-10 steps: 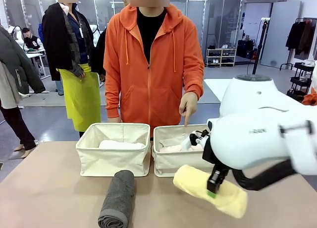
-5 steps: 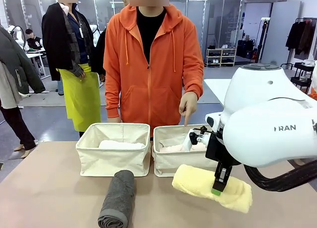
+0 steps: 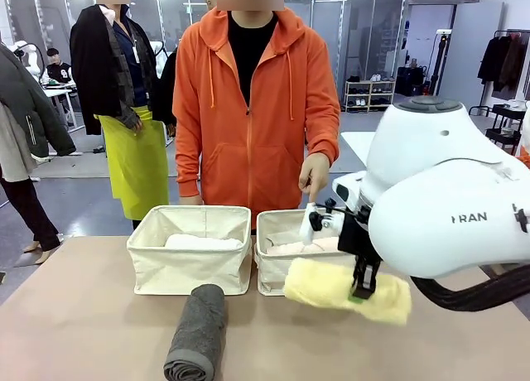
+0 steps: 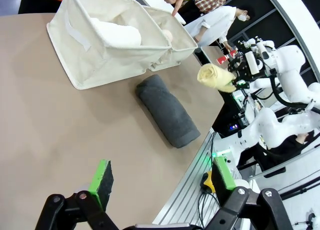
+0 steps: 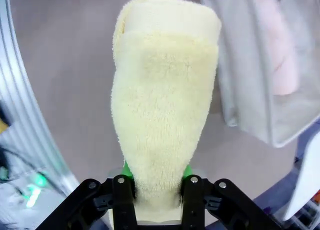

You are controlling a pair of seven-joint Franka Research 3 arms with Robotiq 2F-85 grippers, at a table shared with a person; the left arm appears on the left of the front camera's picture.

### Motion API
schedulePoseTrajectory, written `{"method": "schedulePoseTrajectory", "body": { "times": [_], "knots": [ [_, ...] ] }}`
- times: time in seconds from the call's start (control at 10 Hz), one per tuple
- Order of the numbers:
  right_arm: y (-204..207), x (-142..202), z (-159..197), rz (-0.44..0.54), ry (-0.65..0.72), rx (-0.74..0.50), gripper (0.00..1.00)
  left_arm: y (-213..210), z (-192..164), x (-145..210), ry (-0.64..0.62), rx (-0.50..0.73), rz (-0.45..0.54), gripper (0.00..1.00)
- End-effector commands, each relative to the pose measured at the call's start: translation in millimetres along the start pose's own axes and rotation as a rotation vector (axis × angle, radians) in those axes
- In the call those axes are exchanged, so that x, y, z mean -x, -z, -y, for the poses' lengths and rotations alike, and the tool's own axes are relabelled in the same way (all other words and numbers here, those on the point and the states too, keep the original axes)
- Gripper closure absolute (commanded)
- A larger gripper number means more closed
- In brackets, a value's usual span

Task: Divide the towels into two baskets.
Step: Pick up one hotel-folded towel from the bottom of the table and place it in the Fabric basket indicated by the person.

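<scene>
While the right gripper (image 3: pixel 361 293) hangs in front of the right basket (image 3: pixel 277 275), its jaws are clamped on the pale yellow towel (image 3: pixel 331 285).

- Right wrist view: green pads press into both sides of the roll (image 5: pixel 165 105), which is squeezed narrower where this gripper (image 5: pixel 155 176) pinches it and widens toward its free end.
- Front view: the grip sits toward one end of the roll; the longer part sticks out sideways from the fingers, across the right basket's front wall.
- Left wrist view: the yellow roll (image 4: pixel 216 77) is up off the table (image 3: pixel 83 315).
- Right basket lies just beyond the right gripper. The pale pink towel (image 3: pixel 298 248) lies inside it; in the right wrist view it (image 5: pixel 277 50) is off to one side of the yellow roll.
- The person's hand (image 3: pixel 315 174) is above that basket's far side, one finger pointing down.

Left gripper (image 4: pixel 162 180): jaws wide apart, nothing between the pads, bare tabletop under them.

- Dark grey towel (image 4: pixel 167 117) lies rolled up on the table ahead of this gripper, touched by nothing. In the front view it (image 3: pixel 197 331) rests just in front of the left basket (image 3: pixel 189 269).
- Left basket (image 4: pixel 95 55) sits farther ahead, past the grey roll, with the white towel (image 4: pixel 117 35) inside. The two baskets stand side by side, almost touching.
</scene>
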State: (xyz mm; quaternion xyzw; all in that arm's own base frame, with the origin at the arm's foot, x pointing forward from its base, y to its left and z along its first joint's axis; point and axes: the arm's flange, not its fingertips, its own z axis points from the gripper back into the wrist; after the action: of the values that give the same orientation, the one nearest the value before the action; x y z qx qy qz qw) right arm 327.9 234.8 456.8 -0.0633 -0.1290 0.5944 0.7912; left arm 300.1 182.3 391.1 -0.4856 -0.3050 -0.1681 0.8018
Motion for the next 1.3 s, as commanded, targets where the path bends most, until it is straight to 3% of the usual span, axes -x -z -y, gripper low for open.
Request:
{"method": "schedulePoseTrajectory", "body": {
  "times": [0.0, 0.1, 0.3, 0.4, 0.7, 1.2],
  "knots": [
    [9.7, -24.5, 32.7, -0.013, -0.141, 0.215, 0.63, -4.0, 2.9, 1.7, 0.002, 0.013, -0.002, 0.00],
    [7.4, -34.0, 47.0, 0.010, -0.228, 0.250, 0.63, -4.0, 2.9, 1.7, 0.002, 0.013, -0.002, 0.00],
    [11.5, -49.1, 76.1, -0.003, -0.265, 0.295, 0.63, -4.0, 2.9, 1.7, 0.002, 0.013, -0.002, 0.00],
    [14.8, -56.3, 92.1, 0.037, -0.287, 0.301, 0.63, -4.0, 2.9, 1.7, 0.002, 0.013, -0.002, 0.00],
    [33.3, -72.8, 141.5, 0.064, -0.273, 0.274, 0.63, -4.0, 2.9, 1.7, 0.002, 0.013, -0.002, 0.00],
    [62.6, -82.9, 177.6, 0.022, -0.270, 0.275, 0.63, -4.0, 2.9, 1.7, 0.002, 0.013, -0.002, 0.00]
  ]
}}
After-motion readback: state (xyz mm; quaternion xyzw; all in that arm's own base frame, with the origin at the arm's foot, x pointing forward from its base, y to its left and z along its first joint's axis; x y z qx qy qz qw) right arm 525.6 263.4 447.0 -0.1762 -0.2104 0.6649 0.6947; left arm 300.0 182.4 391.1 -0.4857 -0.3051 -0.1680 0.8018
